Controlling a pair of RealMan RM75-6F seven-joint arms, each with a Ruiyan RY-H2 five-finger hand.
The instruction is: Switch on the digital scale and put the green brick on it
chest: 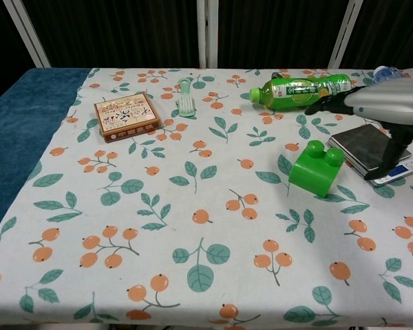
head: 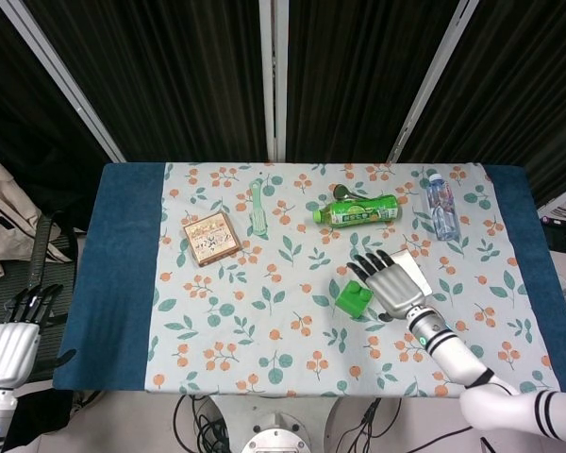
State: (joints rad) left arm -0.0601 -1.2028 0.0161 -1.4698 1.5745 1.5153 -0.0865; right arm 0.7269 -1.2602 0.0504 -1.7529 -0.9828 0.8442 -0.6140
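Observation:
The green brick (head: 352, 296) (chest: 316, 168) sits on the flowered cloth, just left of the digital scale (head: 415, 270) (chest: 367, 145). The scale is a small flat square with a shiny plate, and its near end shows a blue strip in the chest view. My right hand (head: 387, 281) (chest: 391, 103) hovers over the scale with fingers spread, holding nothing. Its fingertips (head: 357, 269) reach toward the brick's far side, and it hides much of the scale in the head view. My left hand (head: 9, 347) hangs off the table's left edge, fingers apart and holding nothing.
A green drink bottle (head: 357, 209) lies on its side behind the brick and scale. A clear water bottle (head: 441, 205) lies at the back right. A brown patterned box (head: 211, 238) and a pale green brush (head: 258, 208) lie at the back left.

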